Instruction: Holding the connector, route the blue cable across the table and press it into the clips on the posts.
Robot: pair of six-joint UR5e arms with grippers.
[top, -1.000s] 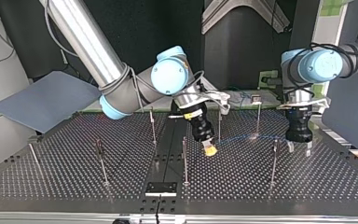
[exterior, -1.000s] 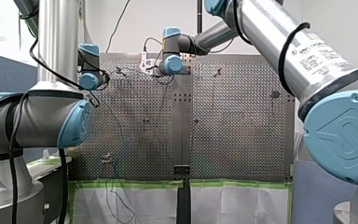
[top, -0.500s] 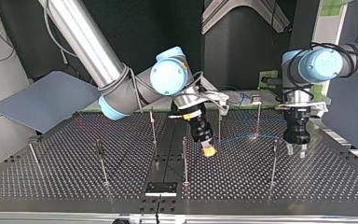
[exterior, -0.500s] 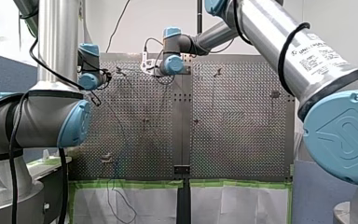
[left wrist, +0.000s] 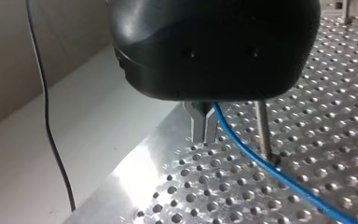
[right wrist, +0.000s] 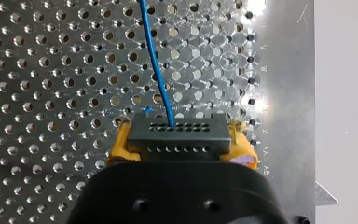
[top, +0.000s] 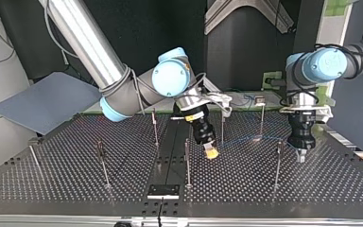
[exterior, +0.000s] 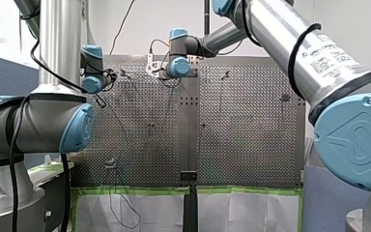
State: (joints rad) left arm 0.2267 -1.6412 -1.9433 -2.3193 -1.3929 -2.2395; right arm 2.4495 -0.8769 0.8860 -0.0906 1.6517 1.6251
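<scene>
Newly closed, my left gripper (left wrist: 203, 137) touches the blue cable (right wrist: 157, 70); my right gripper (right wrist: 181, 149) clamps the forward-facing connector (right wrist: 177, 133) crosswise.

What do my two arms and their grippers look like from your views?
My left arm and my right arm are silver tubes with light-blue joint caps and black cables. The right arm carries a printed label. Left gripper: black rounded body, thin metal fingers. Right gripper: black body, yellow pads.

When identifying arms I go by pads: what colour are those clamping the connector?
Yellow pads, seen best in the right wrist view.
</scene>
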